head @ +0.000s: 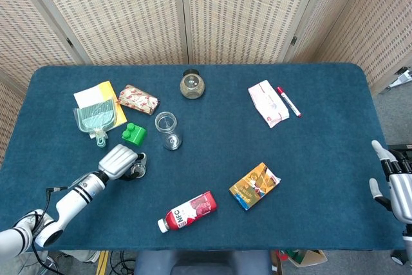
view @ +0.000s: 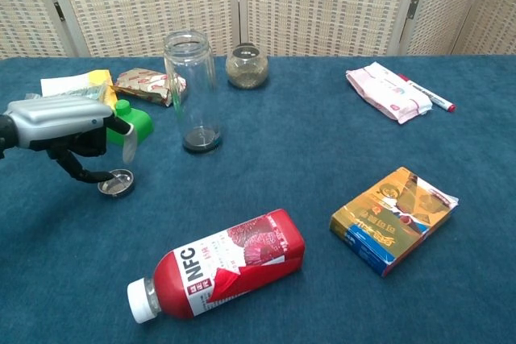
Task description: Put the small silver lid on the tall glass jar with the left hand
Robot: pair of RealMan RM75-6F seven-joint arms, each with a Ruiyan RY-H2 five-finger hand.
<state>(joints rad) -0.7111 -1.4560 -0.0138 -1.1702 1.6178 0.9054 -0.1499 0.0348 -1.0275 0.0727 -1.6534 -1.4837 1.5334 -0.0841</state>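
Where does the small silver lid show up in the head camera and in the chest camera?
Head view: small silver lid lies lower left, at the left hand.
Chest view: it lies at far left, under that hand.
Shared landmark: the tall glass jar stands just beyond it.
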